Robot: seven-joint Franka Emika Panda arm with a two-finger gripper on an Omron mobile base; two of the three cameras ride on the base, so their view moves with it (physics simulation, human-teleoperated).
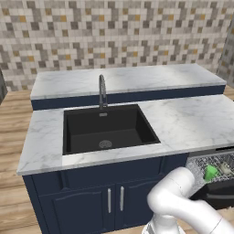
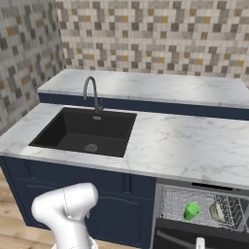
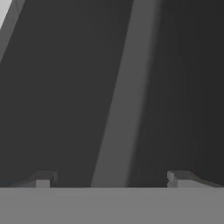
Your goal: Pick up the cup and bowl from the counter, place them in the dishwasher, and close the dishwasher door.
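In the left base view the cup (image 1: pixel 210 172) is seen in the dishwasher (image 1: pixel 215 176) rack; in the right base view the bowl (image 2: pixel 217 211) lies just right of it; in the hand view the gripper (image 3: pixel 111 178) is spread wide, nothing held, facing the dishwasher door (image 3: pixel 61 100) beside its bar handle (image 3: pixel 124 96); the door is probably best pushed squarely and steadily.

The counter (image 1: pixel 192 123) carries a black sink (image 1: pixel 107 130) with a faucet (image 1: pixel 102 91). At lower right, the cup (image 1: pixel 210 172) sits in the dishwasher (image 1: pixel 215 167) rack, behind the white arm (image 1: pixel 183 203).
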